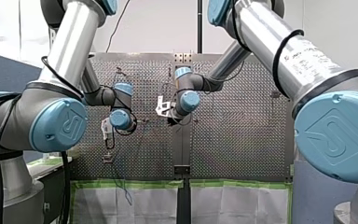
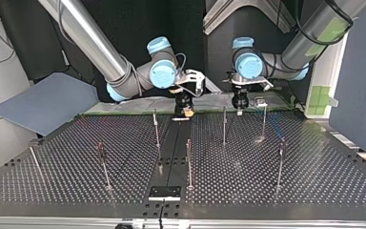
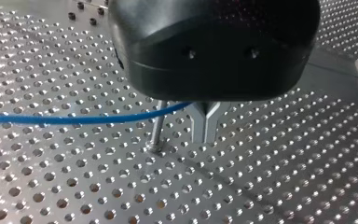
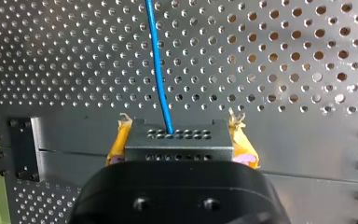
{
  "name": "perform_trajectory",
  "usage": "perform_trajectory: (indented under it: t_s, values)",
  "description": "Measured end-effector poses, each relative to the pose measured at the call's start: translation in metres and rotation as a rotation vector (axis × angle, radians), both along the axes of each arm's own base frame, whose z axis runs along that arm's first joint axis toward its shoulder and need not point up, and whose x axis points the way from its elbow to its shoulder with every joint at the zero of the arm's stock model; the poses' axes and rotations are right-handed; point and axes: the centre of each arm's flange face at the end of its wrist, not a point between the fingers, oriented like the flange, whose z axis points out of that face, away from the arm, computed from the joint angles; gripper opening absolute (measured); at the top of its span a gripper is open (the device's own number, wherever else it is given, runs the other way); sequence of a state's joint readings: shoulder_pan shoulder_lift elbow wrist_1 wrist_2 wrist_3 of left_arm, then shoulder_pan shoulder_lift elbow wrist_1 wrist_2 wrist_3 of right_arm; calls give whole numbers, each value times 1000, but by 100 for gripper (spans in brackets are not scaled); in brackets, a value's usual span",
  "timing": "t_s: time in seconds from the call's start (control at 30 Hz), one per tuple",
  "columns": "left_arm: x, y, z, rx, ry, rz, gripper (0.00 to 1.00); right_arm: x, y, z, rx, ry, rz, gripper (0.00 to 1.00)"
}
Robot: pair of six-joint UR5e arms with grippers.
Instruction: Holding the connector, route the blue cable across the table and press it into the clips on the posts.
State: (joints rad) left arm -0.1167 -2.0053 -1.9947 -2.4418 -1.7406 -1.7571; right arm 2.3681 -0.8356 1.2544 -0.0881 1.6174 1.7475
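- The right gripper (image 4: 180,139) is closed on the connector (image 4: 177,148). Its yellow pads (image 4: 116,147) press against the block's two sides, low over the table (image 4: 284,56).
- The blue cable (image 4: 157,60) leaves the connector's perforated face and runs straight out ahead of the right gripper, over the holes.
- The left gripper (image 3: 205,133) has its metal fingers drawn together with no gap showing. The cable comes in from the side and meets them just beside a post (image 3: 157,133). Whether it is nipped between them cannot be told.
- The cable looks thin, light and limp. It should bend wherever it is led and sag when slack, so mild tension seems wise.
- The connector is the rigid part, and its flat sides give the surest hold. Pulling hard could strain the wire where it enters.
- The clips on the posts (image 2: 189,162) are too small to make out.
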Motion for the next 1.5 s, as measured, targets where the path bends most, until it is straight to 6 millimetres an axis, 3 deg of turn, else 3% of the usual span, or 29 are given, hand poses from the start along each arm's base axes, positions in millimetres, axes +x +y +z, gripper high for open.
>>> perform_trajectory:
  t_s: [0.47, 0.97, 1.0, 1.03, 1.07, 1.1, 1.13, 1.5]
  values:
    - [43, 13, 27, -13, -75, 5, 0, -11, -20, 2, -8, -13, -22, 0]
    - [79, 15, 11, -3, -28, 14, 0, -22, -49, 15, -31, -40, -44, 0]
    - [79, 15, 11, -3, -27, 14, 52, -22, -50, 15, -32, -41, -44, 0]
    - [80, 15, 11, -2, -26, 15, 68, -22, -51, 16, -34, -42, -44, 0]
    - [80, 15, 11, -2, -24, 16, 68, -23, -52, 16, -34, -43, -45, 0]
    - [80, 15, 11, 0, -21, 18, 94, -23, -53, 17, -34, -43, -45, 0]
    - [79, 15, 11, 2, -16, 22, 100, -24, -53, 17, -34, -44, -46, 0]
    - [68, 14, 11, 22, 56, 50, 100, -29, -61, 16, -34, -42, -56, 0]
